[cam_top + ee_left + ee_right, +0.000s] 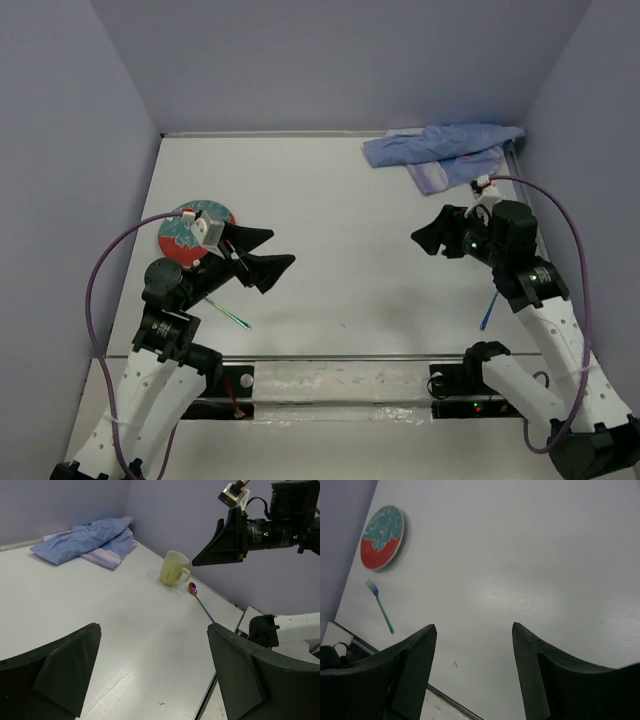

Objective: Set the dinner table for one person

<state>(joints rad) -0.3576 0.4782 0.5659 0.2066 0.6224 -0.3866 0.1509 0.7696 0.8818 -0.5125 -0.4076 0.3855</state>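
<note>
The off-white dinner table [340, 210] fills the top view. A red and teal plate [183, 238] lies at its left, partly hidden by my left wrist; it also shows in the right wrist view [382, 537]. A green fork [231, 316] lies near the front left, below the plate [382, 608]. A pale yellow mug [173, 568] and a blue-handled spoon [200, 603] sit at the right side; the spoon also shows in the top view [487, 311]. My left gripper [279, 249] is open and empty above the table. My right gripper [419, 240] is open and empty, facing it.
A crumpled blue cloth [446, 155] lies at the back right corner [87, 539]. Purple walls close the table on three sides. A metal rail [330, 357] runs along the front edge by the arm bases.
</note>
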